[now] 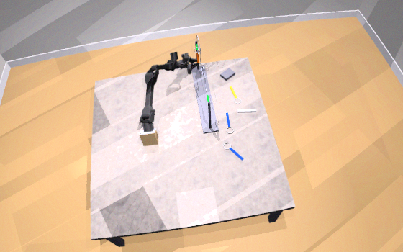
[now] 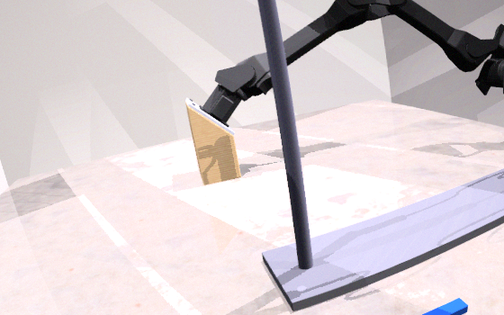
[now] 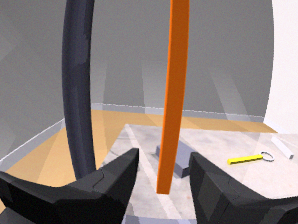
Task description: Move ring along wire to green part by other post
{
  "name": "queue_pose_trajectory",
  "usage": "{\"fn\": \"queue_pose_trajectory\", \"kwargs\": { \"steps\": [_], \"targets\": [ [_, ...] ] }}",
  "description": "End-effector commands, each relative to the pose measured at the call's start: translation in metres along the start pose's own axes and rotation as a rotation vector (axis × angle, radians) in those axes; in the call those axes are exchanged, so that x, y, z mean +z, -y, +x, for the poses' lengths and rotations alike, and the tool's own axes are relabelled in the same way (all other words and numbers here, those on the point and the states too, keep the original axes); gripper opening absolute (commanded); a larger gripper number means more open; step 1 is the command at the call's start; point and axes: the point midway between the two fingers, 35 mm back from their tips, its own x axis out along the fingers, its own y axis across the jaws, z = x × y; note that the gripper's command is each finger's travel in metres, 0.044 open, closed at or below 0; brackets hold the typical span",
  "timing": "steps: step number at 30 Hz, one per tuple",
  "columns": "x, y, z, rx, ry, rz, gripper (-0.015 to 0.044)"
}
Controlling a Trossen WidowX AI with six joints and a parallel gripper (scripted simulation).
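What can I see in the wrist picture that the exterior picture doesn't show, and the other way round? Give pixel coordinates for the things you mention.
Only the wrist view shows the orange handle (image 1: 198, 57) (image 3: 174, 95), its lower end between the open gripper's (image 1: 194, 66) (image 3: 164, 172) fingertips, plus the yellow handle with its ring (image 1: 233, 92) (image 3: 246, 159), the grey block (image 1: 227, 74) (image 3: 183, 156) and the white bar (image 1: 247, 110) (image 3: 283, 148).

Only the exterior view shows the arm's wooden base block (image 1: 150, 138) (image 2: 217, 155) and part of something blue (image 2: 449, 308).

Both show a dark upright post, though not the same one, and the tabletop (image 1: 132, 173) (image 2: 107, 261).
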Motion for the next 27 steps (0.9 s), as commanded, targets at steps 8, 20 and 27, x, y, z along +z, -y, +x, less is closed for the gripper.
{"fn": "queue_pose_trajectory", "kwargs": {
  "steps": [8,20,27],
  "targets": [
    [0.001,-0.001,0.019,0.006,0.0,0.007,0.016],
    [0.002,0.0,0.021,0.006,0.0,0.007,0.016],
    [0.002,0.0,0.021,0.006,0.0,0.007,0.016]
  ]
}}
